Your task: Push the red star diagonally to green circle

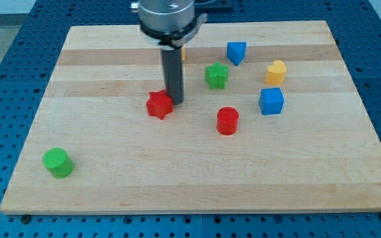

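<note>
The red star [159, 105] lies left of the board's middle. The green circle [58, 162], a short cylinder, stands near the board's bottom left corner, far down and left of the star. My tip [175, 101] rests on the board right against the star's upper right side. The rod rises straight up from there to the arm's head at the view's top.
A red cylinder [227, 121] stands right of the star. A green star [216, 75], a blue cube [271, 101], a yellow block [276, 71] and a blue block [236, 52] lie in the upper right. A yellow-orange block [182, 54] peeks out behind the rod. The wooden board [197, 178] ends in blue pegboard.
</note>
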You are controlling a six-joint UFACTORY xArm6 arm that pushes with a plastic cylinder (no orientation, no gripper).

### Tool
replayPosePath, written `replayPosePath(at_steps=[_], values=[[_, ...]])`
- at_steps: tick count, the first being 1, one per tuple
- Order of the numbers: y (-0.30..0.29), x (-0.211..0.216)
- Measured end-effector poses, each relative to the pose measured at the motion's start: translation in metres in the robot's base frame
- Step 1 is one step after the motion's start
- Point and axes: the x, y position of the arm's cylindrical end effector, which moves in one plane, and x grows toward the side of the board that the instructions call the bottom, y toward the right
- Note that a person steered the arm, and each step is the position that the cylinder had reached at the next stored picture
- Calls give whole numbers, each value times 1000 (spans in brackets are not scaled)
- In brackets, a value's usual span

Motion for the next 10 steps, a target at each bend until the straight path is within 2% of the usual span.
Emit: replayPosePath(at_steps=[1,3,5,8,9,10], values=[[-28,0],[-46,7],[-67,38],[-107,58],[-78,38],[-2,-1]])
